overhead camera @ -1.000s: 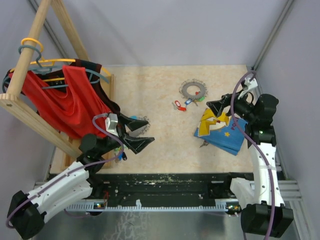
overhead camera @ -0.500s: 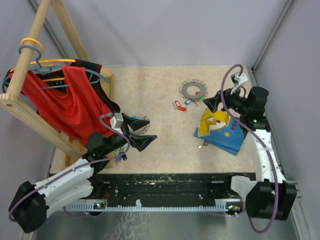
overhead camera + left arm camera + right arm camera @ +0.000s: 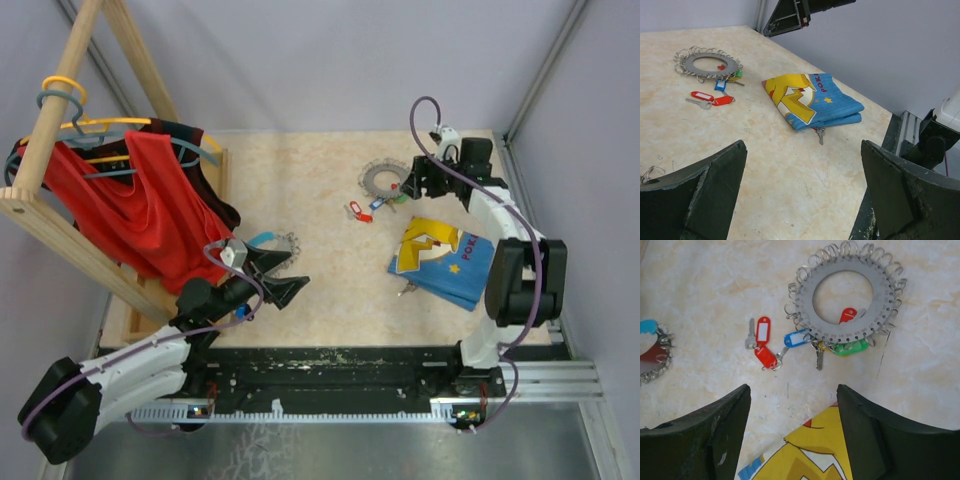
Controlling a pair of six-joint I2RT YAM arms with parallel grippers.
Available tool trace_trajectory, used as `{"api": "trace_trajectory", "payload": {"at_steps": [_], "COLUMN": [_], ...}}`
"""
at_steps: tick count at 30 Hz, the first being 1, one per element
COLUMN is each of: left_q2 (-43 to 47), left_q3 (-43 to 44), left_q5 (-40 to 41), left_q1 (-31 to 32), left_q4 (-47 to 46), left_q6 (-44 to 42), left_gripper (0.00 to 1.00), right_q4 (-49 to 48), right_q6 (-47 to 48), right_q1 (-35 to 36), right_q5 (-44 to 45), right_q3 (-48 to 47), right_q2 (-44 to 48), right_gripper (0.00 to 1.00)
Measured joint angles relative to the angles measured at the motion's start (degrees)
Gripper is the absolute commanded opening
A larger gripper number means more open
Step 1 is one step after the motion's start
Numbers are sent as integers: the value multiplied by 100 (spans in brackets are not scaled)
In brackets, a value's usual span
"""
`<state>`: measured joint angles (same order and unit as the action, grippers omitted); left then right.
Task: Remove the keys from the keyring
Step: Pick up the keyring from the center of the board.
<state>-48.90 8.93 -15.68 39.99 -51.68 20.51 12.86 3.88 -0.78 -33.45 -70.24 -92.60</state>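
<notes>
The black 2-finger right gripper (image 3: 414, 186) is closing its partly open jaws and is holding nothing. It now hangs just to the right of the grey metal keyring fringed with small silver loops (image 3: 804, 299), which lies flat at the far middle of the beige marbled table (image 3: 320, 310). 1 second ago this gripper was above the folded blue and yellow cloth (image 3: 440, 262); its arm has since swung away to the ring.

The tiny keys with bright plastic tags sit on the ring's side nearer the arm bases. A blue tag (image 3: 796, 338) and a green tag (image 3: 850, 346) are at its edge, and 1 red tag (image 3: 847, 315) lies inside the hole. 2 more red tags (image 3: 765, 357) lie just left of the ring; it is unclear whether they are already free.

The left gripper (image 3: 297, 268), wide open and empty, hovers at the left front, well apart from the ring and lower than a moment ago.

This looks like an approach only: no key is gripped yet.
</notes>
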Motion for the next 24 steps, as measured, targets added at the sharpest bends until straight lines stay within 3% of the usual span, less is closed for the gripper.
{"api": "trace_trajectory", "payload": {"at_steps": [6,9,11,24], "left_q2": [-35,-90,-133,-743], "left_q3": [-249,-345,-372,-466], "left_q5": [151,223,262,372], "left_q1": [0,0,0,0], "left_q4": [-319,-442,-505,-1003], "left_q6": [-2,-9,-31,-149], "left_gripper": [100,100,100,100], "right_q4": [90,28,-72,-778], "right_q6": [-203,-612,-918,-2194], "right_q1": [114,142,146,55], "right_q5": [398,623,682,815], "right_q3": [-313,-496,-570,-586], "right_q2": [-879,-1233,-1443,-1908], "right_gripper": [69,57,54,54]}}
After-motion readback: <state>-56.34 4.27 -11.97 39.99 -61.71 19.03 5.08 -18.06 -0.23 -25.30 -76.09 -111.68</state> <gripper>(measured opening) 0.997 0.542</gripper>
